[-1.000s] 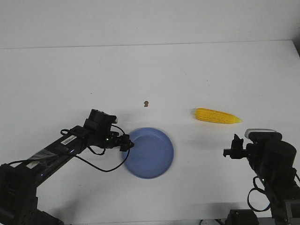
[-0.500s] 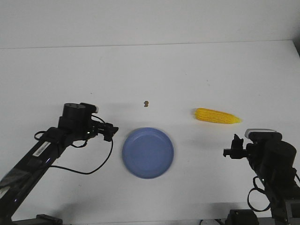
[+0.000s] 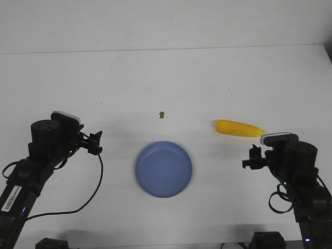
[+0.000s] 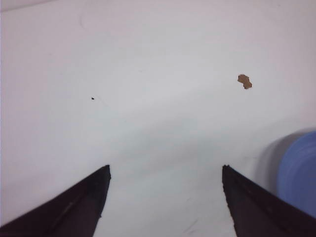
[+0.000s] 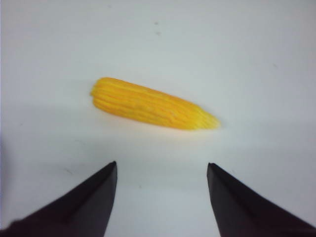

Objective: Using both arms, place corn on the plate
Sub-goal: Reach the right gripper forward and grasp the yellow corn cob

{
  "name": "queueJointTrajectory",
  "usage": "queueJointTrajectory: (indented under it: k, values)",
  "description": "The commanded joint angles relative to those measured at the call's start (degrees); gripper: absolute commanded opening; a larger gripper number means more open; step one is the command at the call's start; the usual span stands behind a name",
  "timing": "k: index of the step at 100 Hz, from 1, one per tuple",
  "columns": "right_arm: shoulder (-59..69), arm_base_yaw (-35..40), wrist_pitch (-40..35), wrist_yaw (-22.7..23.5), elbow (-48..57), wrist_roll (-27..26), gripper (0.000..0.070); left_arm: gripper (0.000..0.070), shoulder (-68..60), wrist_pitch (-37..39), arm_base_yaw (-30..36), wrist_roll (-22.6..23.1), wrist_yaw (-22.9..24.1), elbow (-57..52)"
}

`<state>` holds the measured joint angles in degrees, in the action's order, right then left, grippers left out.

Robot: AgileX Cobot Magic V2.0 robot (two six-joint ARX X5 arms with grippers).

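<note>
- Right tool (image 5: pixel 162 197): nearest the camera on the robot's right, fingers spread wide, nothing between them. We see bare white tabletop (image 3: pixel 171 83) in the gap.
- Left tool (image 4: pixel 165 202): fingers also wide apart and empty, over bare tabletop on the far side of the plate from the corn.
- Plate (image 3: pixel 164 169): round, shallow, periwinkle blue, low raised rim, smooth matte surface. It lies flat between the two arms and carries nothing.
- Corn (image 5: pixel 153 104): lies flat on the tabletop, just beyond the right tool's fingertips, apart from them, and well apart from the plate, farther back and toward the robot's right.
- Key relation: the cob's long axis runs crosswise to the right tool's reach, blunt end toward the plate, pointed tip away. We judge the open fingers are lined up along that axis, so a forward-and-down approach would close along the cob's length.
- The right arm is clearly nearer; the left is well off.
- Corn surface: bright yellow, ribbed kernel rows, tapered; we judge it may roll.
- Farthest: small brown speck (image 3: pixel 162 114) beyond the plate.
</note>
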<state>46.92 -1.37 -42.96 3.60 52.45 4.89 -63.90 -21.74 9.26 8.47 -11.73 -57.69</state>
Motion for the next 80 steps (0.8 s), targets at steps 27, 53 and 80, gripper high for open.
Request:
queueJointTrajectory:
  k: [27,53,80]
  values:
    - [22.3,4.6,3.8,-1.2,5.6,16.3,0.0423,0.0468,-0.9,0.0,0.1,-0.7,-0.3,-0.5]
    - [38.8,5.6,1.6,-2.1,16.5,21.2,0.0429,0.0468,-0.9,0.3,0.1,-1.5,-0.3,-0.5]
    - [45.7,5.6,-0.2,-1.9,21.8,26.5,0.0497,0.0468,-0.9,0.5,0.1,-1.7,-0.3,-0.5]
